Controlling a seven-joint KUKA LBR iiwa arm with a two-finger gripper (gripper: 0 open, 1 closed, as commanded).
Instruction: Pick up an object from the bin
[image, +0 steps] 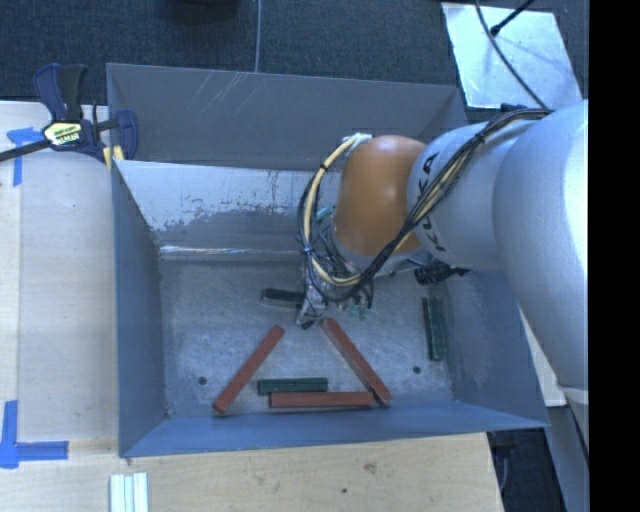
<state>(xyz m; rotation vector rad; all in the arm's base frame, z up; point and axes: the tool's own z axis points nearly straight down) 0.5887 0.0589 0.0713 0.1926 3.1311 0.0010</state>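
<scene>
Your gripper (312, 316) is low over the floor of the grey metal bin (140, 300), near its middle and a little toward the back wall. You cannot tell how far it is open, or whether it has hold of anything, because the wrist and its wiring cover it.

The thing nearest its tip is a long flat red-brown stick (356, 363). Its upper end lies just beside the tip, and from there it slants toward the bin's front right corner. Just left of the tip, on the back-wall side, lies a short dark bar (281, 296), roughly parallel to that wall. You cannot tell whether the gripper touches either one.

A second red-brown stick (248, 371) slants from near the tip toward the front left corner. A third red-brown stick (320, 400) lies along the front wall between the lower ends of the other two, so the three form a triangle. Inside the triangle, a dark green bar (292, 385) lies just behind the third stick and parallel to it. Another dark green strip (435, 328) lies near the right wall, well apart from the rest, running back to front.

Above the gripper you see the wrist's rounded orange cover (375, 195) and its yellow and black cables (322, 200).
</scene>
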